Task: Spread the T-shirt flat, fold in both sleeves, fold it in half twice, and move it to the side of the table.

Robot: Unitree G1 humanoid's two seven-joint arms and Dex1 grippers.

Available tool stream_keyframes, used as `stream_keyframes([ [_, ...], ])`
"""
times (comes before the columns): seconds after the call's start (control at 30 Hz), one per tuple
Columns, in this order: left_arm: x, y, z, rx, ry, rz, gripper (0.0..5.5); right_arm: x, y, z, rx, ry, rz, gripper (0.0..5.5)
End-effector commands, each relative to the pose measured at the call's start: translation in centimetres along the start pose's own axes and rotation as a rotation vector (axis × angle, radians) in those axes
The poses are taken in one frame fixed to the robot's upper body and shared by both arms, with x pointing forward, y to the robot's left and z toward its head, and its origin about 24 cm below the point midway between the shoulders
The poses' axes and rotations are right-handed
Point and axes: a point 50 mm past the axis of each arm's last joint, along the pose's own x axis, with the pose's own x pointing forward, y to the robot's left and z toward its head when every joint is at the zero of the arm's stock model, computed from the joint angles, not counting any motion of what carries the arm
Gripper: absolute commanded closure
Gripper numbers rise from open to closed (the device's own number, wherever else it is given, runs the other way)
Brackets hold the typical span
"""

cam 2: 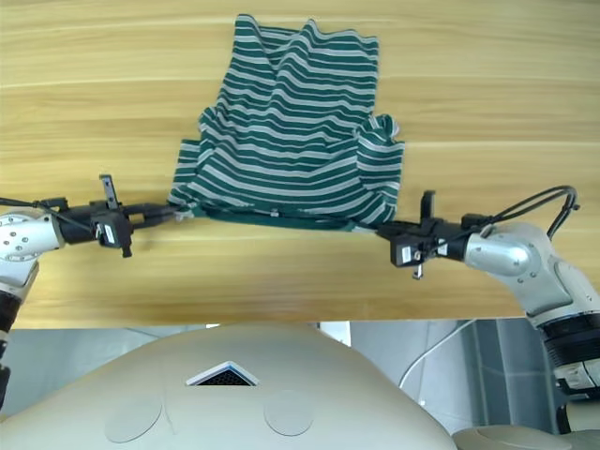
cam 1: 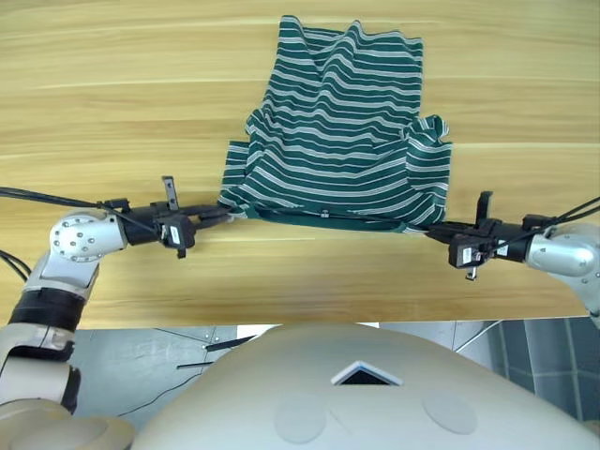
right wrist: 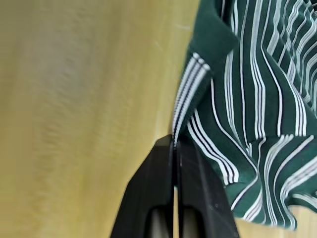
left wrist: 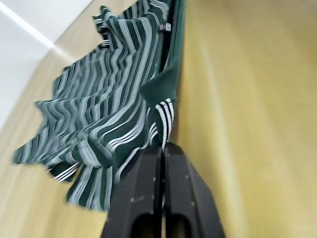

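A dark green T-shirt [cam 1: 342, 122] with white stripes lies rumpled on the wooden table [cam 1: 112, 103], its neck end stretched taut between my two grippers. My left gripper [cam 1: 223, 215] is shut on the shirt's near left corner [left wrist: 161, 119]. My right gripper [cam 1: 424, 228] is shut on the near right corner [right wrist: 190, 94]. The wrist views show each pair of black fingers [left wrist: 163, 163] pressed together on the striped edge [right wrist: 181, 119]. A sleeve [cam 1: 429, 141] is bunched up on the right side of the T-shirt.
Bare wood stretches to the left and right of the shirt and in a strip along the table's near edge [cam 1: 281, 323]. Cables [cam 1: 37, 199] trail from both arms over the table.
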Motion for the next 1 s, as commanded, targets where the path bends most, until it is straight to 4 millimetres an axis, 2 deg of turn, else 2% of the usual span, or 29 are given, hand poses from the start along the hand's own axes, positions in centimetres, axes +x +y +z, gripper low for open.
stream_keyframes([
  [0.03, -0.8, -1.7, 2.1, 0.005, 0.001, -0.168, 5.17, -1.6, 1.5, 1.1, 0.022, -0.055, 0.113, 5.5],
  [0.33, -0.7, -1.7, 3.4, -0.004, 0.02, -0.167, 3.72, -2.1, 1.1, 1.0, 0.078, -0.03, 0.099, 5.5],
  [0.57, -0.6, -0.4, 3.3, -0.003, 0.005, -0.1, 2.63, -2.2, 1.2, 3.4, 0.081, -0.145, 0.106, 4.23],
  [0.73, -0.6, 1.8, 4.4, -0.043, -0.151, 0.027, 1.74, -3.6, 0.8, 4.2, 0.065, -0.232, 0.072, 4.18],
  [0.83, -1.0, 3.0, 4.7, -0.061, -0.226, 0.084, 1.74, -4.9, -0.3, 3.5, 0.051, -0.205, 0.008, 4.18],
  [0.9, -0.9, 3.6, 4.4, -0.048, -0.223, 0.109, 1.74, -6.2, -1.9, 3.6, 0.069, -0.244, -0.104, 4.18],
  [0.93, -0.6, 3.9, 4.2, -0.042, -0.222, 0.119, 1.69, -6.7, -3.2, 2.9, 0.084, -0.219, -0.195, 4.37],
  [1.0, -0.1, 3.9, 3.4, -0.012, -0.182, 0.113, 1.69, -6.9, -5.7, -0.5, 0.122, 0.009, -0.389, 4.65],
])
